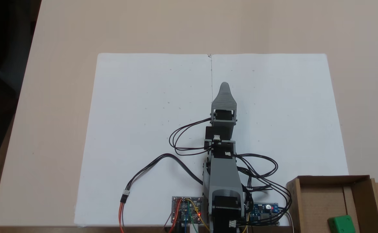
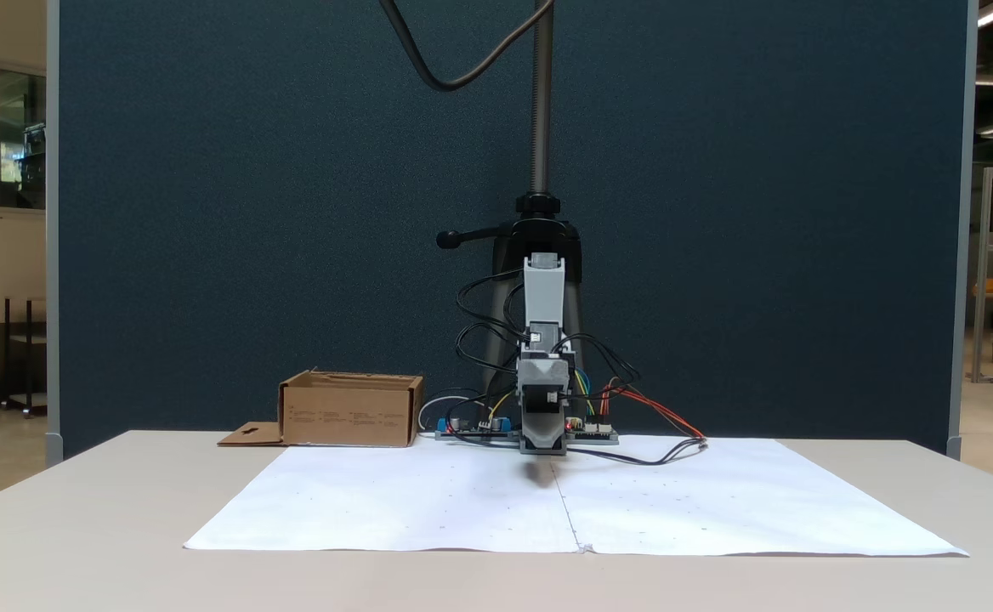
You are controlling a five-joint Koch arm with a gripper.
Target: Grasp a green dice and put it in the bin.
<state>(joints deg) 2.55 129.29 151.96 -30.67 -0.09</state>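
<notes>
Inside the bin (image 1: 318, 200), at the near right corner of a fixed view, the green dice (image 1: 341, 224) lay on the cardboard floor.
It was a small, bright green plastic cube, smooth and glossy against the brown corrugated box with its low walls and hanger-hole flap. Over the white paper (image 1: 143, 129), the grey ribbed gripper (image 1: 224, 85) pointed away from the base, well apart from the dice; whether its jaws were apart or together, I couldn't tell.

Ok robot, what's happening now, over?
Gripper over the paper, holding nothing, jaws unclear. Dice in the bin. Nothing in the way.
</notes>
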